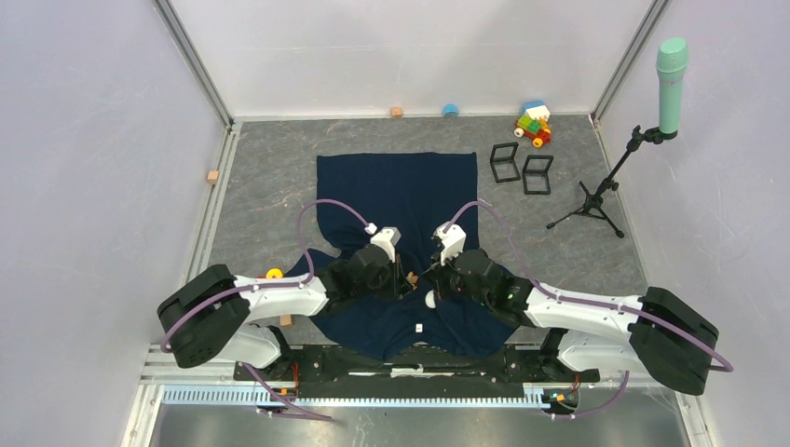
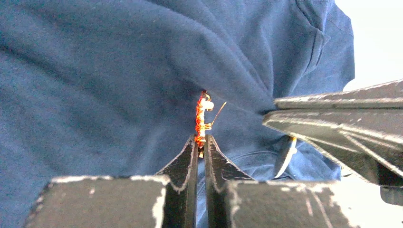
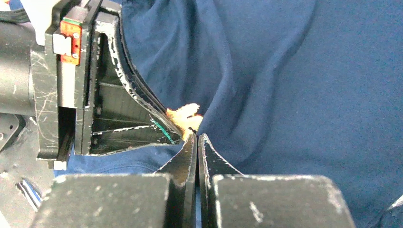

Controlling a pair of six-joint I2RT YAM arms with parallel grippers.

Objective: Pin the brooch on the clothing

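Mid-table, left gripper (image 2: 200, 138) clenched on brooch (image 2: 201, 118), upright at a fold of the clothing (image 1: 401, 191); right gripper (image 3: 197, 137) pressed closed just beside brooch, what it pinches I cannot tell

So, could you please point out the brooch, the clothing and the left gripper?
brooch (image 2: 200, 116): left wrist view, orange edge.
clothing (image 1: 401, 186): top external view, flat upper part.
left gripper (image 2: 200, 140): left wrist view, between its fingertips.

My right fingers (image 3: 211, 156) sit almost pressed together, only 1 thin slit between them, tips just below the orange brooch (image 3: 184, 116). The left fingers (image 3: 138, 102) reach in from the left, their tip touching the brooch. Creased navy clothing (image 3: 309, 85) lies behind everything.
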